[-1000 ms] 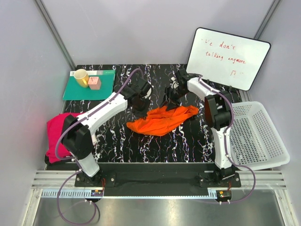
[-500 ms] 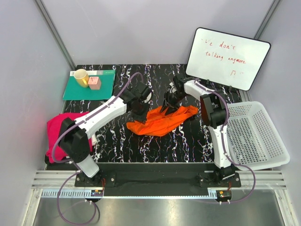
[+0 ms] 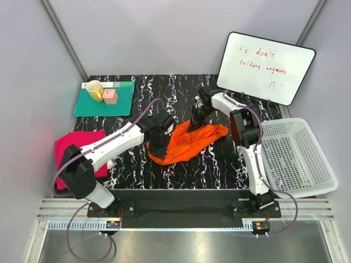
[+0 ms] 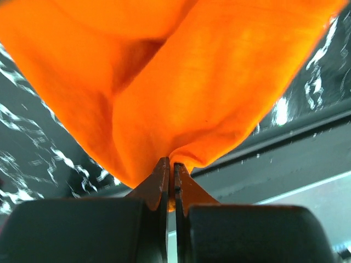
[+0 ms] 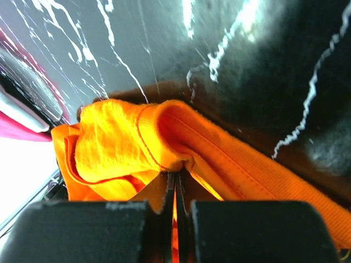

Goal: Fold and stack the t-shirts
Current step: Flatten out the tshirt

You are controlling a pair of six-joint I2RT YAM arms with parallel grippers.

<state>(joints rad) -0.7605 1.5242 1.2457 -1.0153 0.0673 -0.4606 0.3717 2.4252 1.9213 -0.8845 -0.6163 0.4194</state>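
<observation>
Left hand (image 4: 171, 164) is clamped tight on a fold of the orange t-shirt (image 3: 189, 141). Right hand (image 5: 175, 174) is pinched shut on its stitched edge, with the cloth bunched between them. Best bet: lift together and draw apart evenly. The left arm reaches over the table and the right elbow doubles back. The magenta t-shirt (image 3: 68, 145) lies well left of the left hand.

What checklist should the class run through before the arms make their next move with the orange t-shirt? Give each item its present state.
1. Left end effector shut on the orange t-shirt: ok.
2. Right end effector shut on a seamed edge of the same shirt: ok.
3. Shirt spread flat, ready to fold: not ok, it lies bunched.
4. Pink t-shirt lying apart from the orange one: ok.
5. Matching corners gripped: cannot tell.
</observation>
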